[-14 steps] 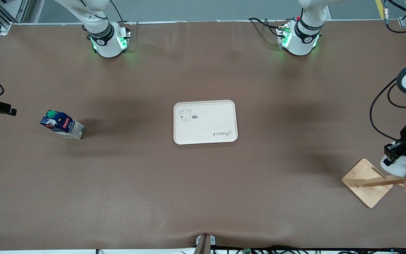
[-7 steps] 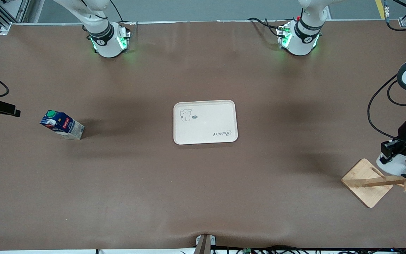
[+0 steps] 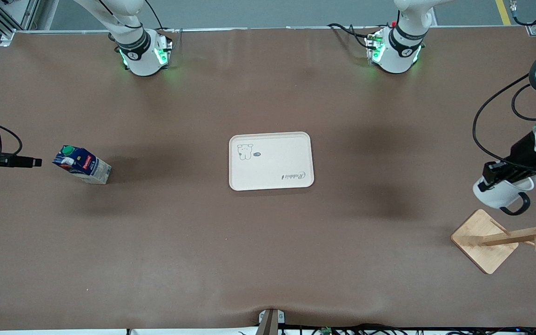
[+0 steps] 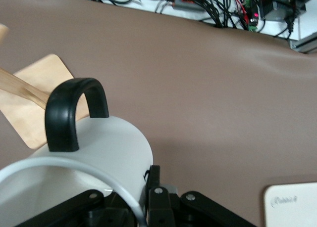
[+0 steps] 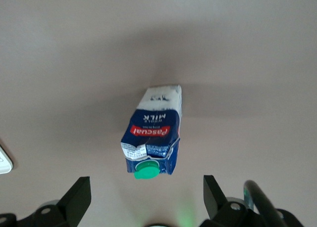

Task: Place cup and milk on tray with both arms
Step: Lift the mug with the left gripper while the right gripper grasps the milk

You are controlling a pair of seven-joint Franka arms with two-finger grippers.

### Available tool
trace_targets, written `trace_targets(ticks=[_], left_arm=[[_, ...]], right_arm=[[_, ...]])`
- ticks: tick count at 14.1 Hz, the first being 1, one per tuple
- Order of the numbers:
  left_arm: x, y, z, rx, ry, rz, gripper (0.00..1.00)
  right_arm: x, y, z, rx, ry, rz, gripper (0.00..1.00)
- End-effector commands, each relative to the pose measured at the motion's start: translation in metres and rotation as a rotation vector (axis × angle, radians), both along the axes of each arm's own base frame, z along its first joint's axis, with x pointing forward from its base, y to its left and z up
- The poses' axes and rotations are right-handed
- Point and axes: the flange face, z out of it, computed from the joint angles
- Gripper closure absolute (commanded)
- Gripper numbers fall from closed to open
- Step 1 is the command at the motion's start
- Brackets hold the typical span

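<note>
left gripper (image 3: pixel 493 177) pinching rigid cup (image 3: pixel 500 193) by rim over desk (image 3: pixel 268 256) | right gripper (image 5: pixel 147 197) hanging spread over light, crushable milk (image 5: pixel 152 138): grasping flat sides seems best

cup (image 3: pixel 498 193) now off wooden rack (image 3: pixel 486 239)

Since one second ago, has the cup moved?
Yes. The cup, shut in the left gripper, has risen off the wooden rack and shifted toward the tray.
</note>
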Motion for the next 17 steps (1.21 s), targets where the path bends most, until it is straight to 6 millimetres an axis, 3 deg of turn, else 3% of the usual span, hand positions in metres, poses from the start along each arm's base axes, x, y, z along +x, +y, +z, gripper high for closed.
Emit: trace_targets(ticks=[1, 5, 7, 8, 9, 10, 11, 14, 17], left_arm=[[-0.002, -0.041, 0.005, 0.036, 0.045, 0.016, 1.00], [-0.002, -0.128, -0.015, 0.005, 0.139, 0.100, 1.00], [-0.009, -0.177, -0.033, 0.010, 0.189, 0.121, 1.00], [-0.014, -0.204, -0.042, 0.018, 0.213, 0.141, 1.00], [-0.022, -0.233, -0.053, 0.012, 0.247, 0.169, 1.00], [-0.031, -0.265, -0.067, 0.019, 0.276, 0.180, 1.00], [-0.034, -0.288, -0.077, 0.029, 0.292, 0.189, 1.00], [-0.063, -0.378, -0.118, 0.075, 0.336, 0.210, 1.00], [-0.087, -0.443, -0.158, 0.112, 0.366, 0.278, 1.00]], right_arm=[[-0.017, 0.016, -0.027, 0.004, 0.065, -0.037, 0.00], [-0.042, 0.024, -0.063, 0.006, 0.076, -0.028, 0.00], [-0.055, 0.029, -0.078, -0.032, -0.035, -0.035, 0.00], [-0.058, 0.025, -0.087, -0.045, -0.105, -0.025, 0.09], [-0.059, 0.020, -0.091, -0.034, -0.127, 0.018, 0.46], [-0.058, 0.016, -0.092, -0.030, -0.129, 0.021, 0.55], [-0.059, 0.014, -0.088, -0.030, -0.129, 0.018, 1.00], [-0.054, 0.020, -0.066, -0.002, -0.055, 0.025, 1.00], [-0.037, 0.025, -0.006, 0.012, -0.049, 0.041, 1.00]])
